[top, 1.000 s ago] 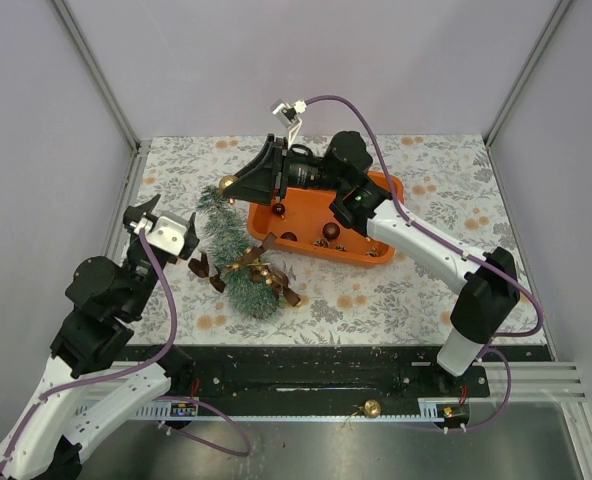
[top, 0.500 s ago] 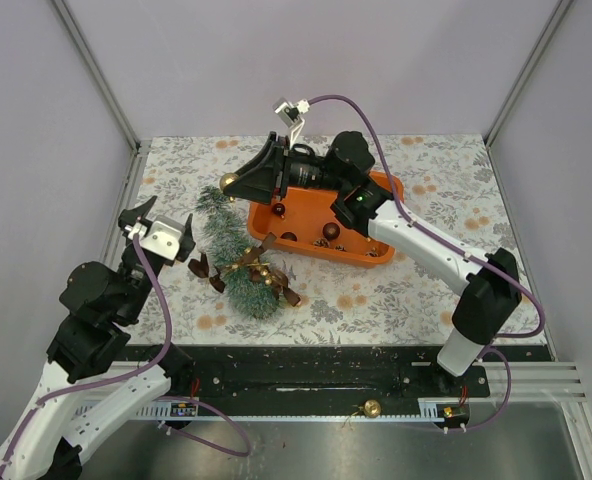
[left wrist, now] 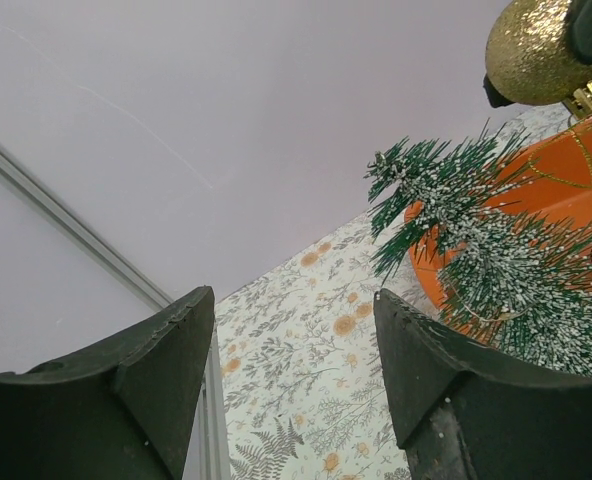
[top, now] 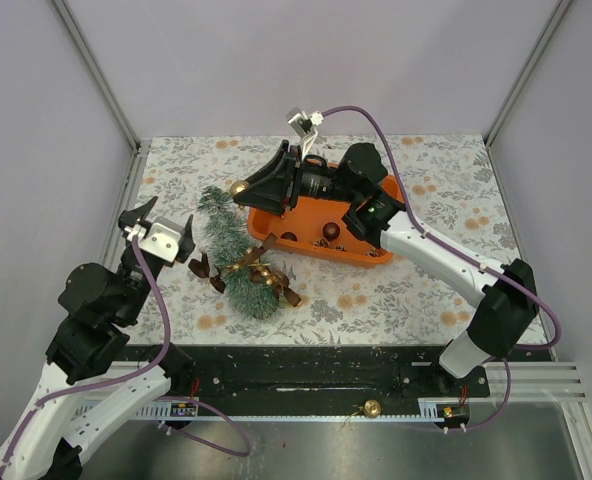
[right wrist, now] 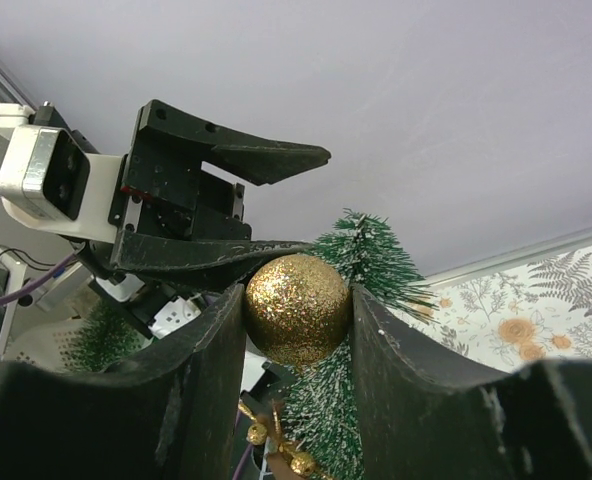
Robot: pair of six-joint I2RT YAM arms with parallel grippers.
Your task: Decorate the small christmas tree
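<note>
Right gripper: I read its two black, wedge-shaped fingers as clamped on a gold glitter bauble, one flat inner pad on each side of the sphere. The bauble's surface is coarse and sparkling, and the left wrist view shows a small gold metal cap with a thin wire loop on it. From the overhead camera, I see this grip held just beside the pointed tip of the small christmas tree.

Left gripper: its jaws stand apart with nothing between them. I see only the wall and the patterned cloth through the gap. It sits to the left of the tree, apart from it.

Tree position: it stands upright on the floral tablecloth, tip up and wide base down. It is close to the left corner of the orange tray. The cone is made of stiff, bristly green needles frosted white at the ends. Brown ribbon bows with small gold bells lie across its lower half.

Tray contents: a smooth, glossy plastic tray holding several small dark red and gold baubles.
</note>
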